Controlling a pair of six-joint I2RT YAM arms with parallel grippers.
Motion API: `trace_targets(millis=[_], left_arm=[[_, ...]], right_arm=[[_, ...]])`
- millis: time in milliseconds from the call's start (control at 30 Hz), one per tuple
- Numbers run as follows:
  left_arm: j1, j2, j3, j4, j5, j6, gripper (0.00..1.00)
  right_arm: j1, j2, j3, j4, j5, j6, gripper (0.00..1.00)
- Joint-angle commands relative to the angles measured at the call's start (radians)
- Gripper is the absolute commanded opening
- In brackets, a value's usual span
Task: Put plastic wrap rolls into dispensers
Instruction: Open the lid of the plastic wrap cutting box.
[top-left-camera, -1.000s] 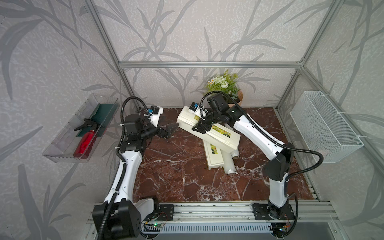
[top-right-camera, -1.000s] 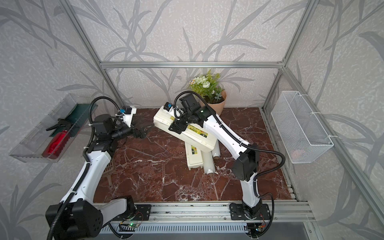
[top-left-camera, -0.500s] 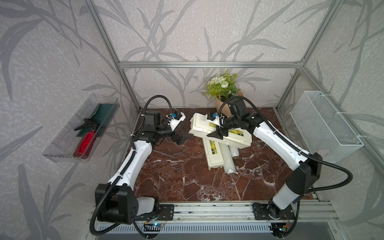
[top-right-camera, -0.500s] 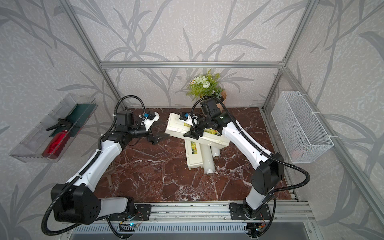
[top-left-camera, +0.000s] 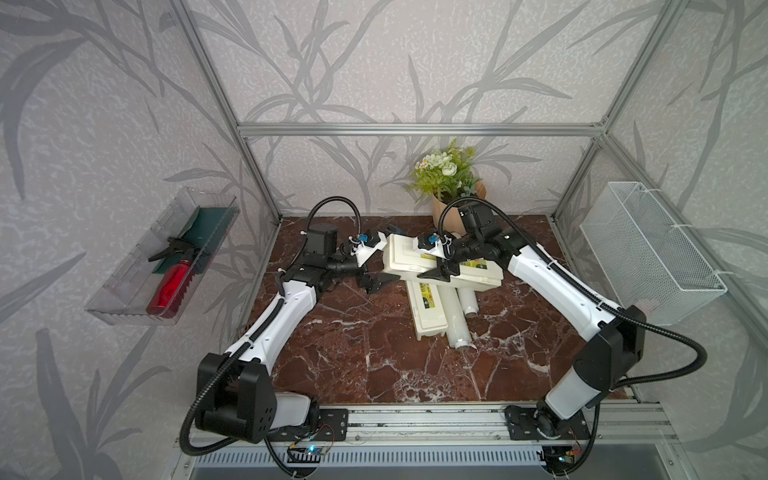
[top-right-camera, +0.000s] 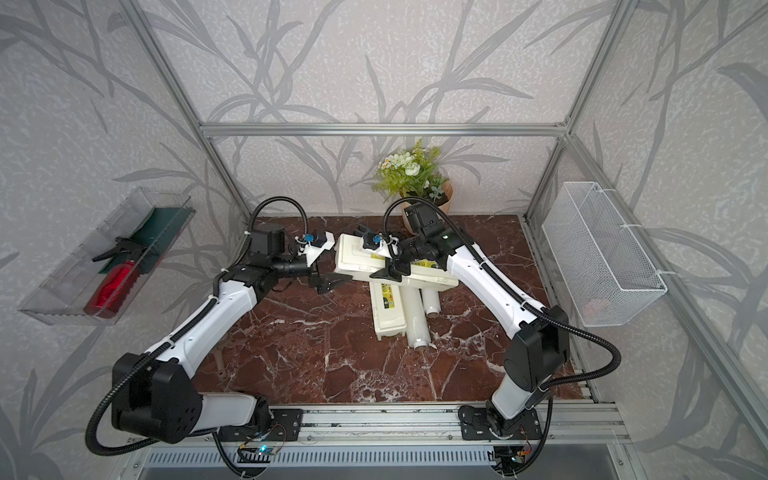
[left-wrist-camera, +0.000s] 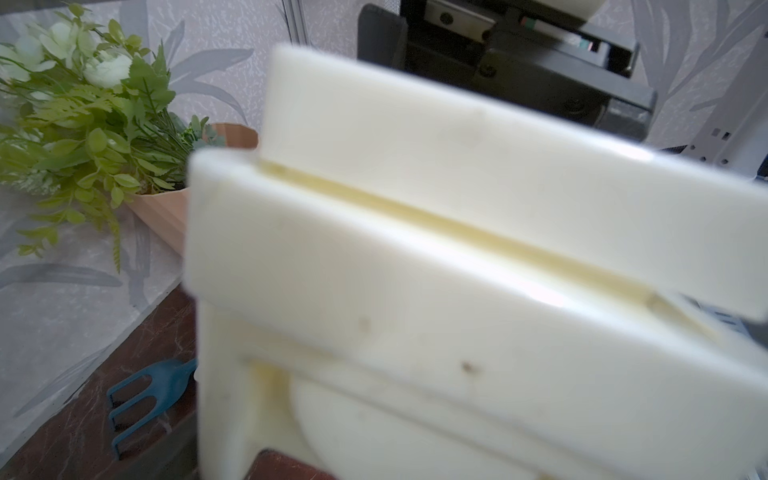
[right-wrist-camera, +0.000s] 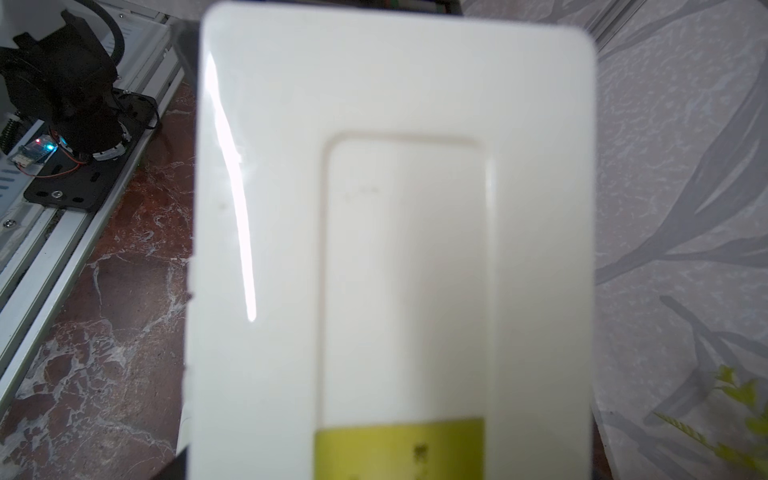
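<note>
In both top views we see the right gripper (top-left-camera: 434, 266) (top-right-camera: 386, 266) clenched across the upper dispenser (top-left-camera: 399, 259) (top-right-camera: 353, 259). One black finger sits on its near edge and the other is hidden behind the box. That cream box sits centre frame, runs left to right and crosses over the pile below. The left gripper (top-left-camera: 378, 284) (top-right-camera: 328, 286) has its jaws spread wide, grasping nothing, just beside the box's left end; we cannot tell if a fingertip touches it. The lower dispenser (top-left-camera: 430, 324) (top-right-camera: 390, 322) lies flat on the marble table (top-left-camera: 353, 357) (top-right-camera: 316, 353), pointing toward the bottom of the frame, far end under the upper one. The inner roll (top-left-camera: 453, 320) (top-right-camera: 415, 322) lies against its right side and the outer roll (top-left-camera: 467, 301) (top-right-camera: 431, 301) is just right of that. Both rolls are on the table, outside any box, far ends hidden under the upper dispenser. In the left wrist view the box end fills the frame, blurred, with a slit between lid and body. A blue fork tool (left-wrist-camera: 145, 395) lies lower left and a potted plant (left-wrist-camera: 83, 124) (top-left-camera: 446, 174) stands upper left. In the right wrist view we see the lid close up, with a yellow-green label (right-wrist-camera: 399, 449) at the bottom edge. A wire basket (top-left-camera: 648, 249) hangs on the right wall. A clear tray (top-left-camera: 124, 291) holding a red bottle (top-left-camera: 170, 284) hangs on the left wall.
</note>
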Motion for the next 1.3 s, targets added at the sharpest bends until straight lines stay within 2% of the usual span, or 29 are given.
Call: trace_targets(millis=[0,233,333,400,500,633,733,967,1100,1267], left_arm=[[-0.006,-0.010,-0.011,0.147,-0.025,0.030,0.99],[-0.037,-0.026,-0.010,0.116,-0.009,0.063,0.99],[-0.054,-0.026,-0.009,0.111,0.003,0.064,0.94],[-0.062,-0.026,-0.010,0.109,0.014,0.060,0.86],[-0.063,-0.026,-0.011,0.116,0.028,0.046,0.64],[-0.062,-0.031,-0.027,0.155,0.040,-0.003,0.51],[-0.062,-0.034,-0.047,0.213,0.045,-0.061,0.48],[-0.063,-0.032,-0.068,0.295,0.047,-0.129,0.45],[-0.062,-0.034,-0.049,0.235,0.055,-0.078,0.43],[-0.068,-0.049,-0.014,0.061,0.046,0.064,0.40]], right_arm=[[0.025,-0.044,-0.012,-0.073,-0.124,-0.035,0.79],[0.025,-0.044,-0.018,-0.091,-0.122,-0.034,0.80],[0.028,-0.044,-0.012,-0.097,-0.126,-0.029,0.80],[0.027,-0.045,-0.011,-0.099,-0.126,-0.024,0.82],[0.028,-0.052,-0.019,-0.086,-0.116,-0.012,0.87],[0.029,-0.074,-0.048,-0.047,-0.094,0.017,0.95],[0.028,-0.093,-0.074,-0.009,-0.084,0.051,1.00],[0.031,-0.124,-0.111,0.011,-0.074,0.074,1.00],[0.027,-0.118,-0.096,-0.009,-0.095,0.073,0.99],[0.007,-0.079,-0.030,-0.065,-0.194,0.111,0.93]])
